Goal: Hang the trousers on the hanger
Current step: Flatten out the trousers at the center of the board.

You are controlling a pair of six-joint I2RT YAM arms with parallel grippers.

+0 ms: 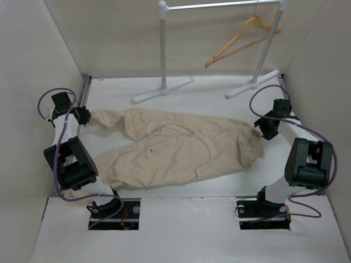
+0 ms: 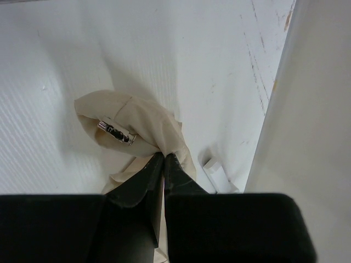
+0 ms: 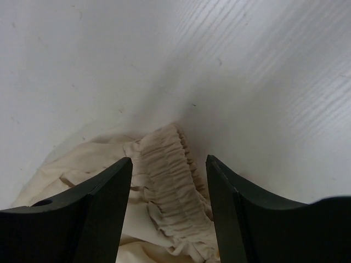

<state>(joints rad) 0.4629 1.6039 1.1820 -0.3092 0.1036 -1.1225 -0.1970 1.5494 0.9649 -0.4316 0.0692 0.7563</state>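
Beige, soft cotton: long trousers (image 1: pixel 175 148) spread flat and creased on the white table (image 1: pixel 219 87), between the two arms. Long axis from left to right across the table, roughly along its near edge, the left end a little farther from the arm bases than the right one. At the left, split in two parts, the upper part drawn out thin toward the black left gripper (image 1: pixel 82 115), close to the pale side wall (image 1: pixel 33 66). At the right, a narrower end with a gathered elastic band, just beside the black right gripper (image 1: pixel 267 127).

From the left wrist: left gripper (image 2: pixel 163 156) with both fingers pressed together, a fold of the trousers (image 2: pixel 148 118) pinched between the tips. Beyond the tips, a bunched piece of the cloth held up above the table, with a small metal buckle (image 2: pixel 116 131) on it.

From the right wrist: right gripper (image 3: pixel 169 160) with jaws standing well apart, pointing down at the table. Gathered band of the trousers (image 3: pixel 167 181) lying in the gap between the two fingers, not squeezed; contact with the pads not possible to tell.

Light-brown wooden triangular hanger (image 1: pixel 241 41) with a metal hook, hanging on the white metal garment rack (image 1: pixel 163 49) at the far side, well apart from the trousers and from both grippers.
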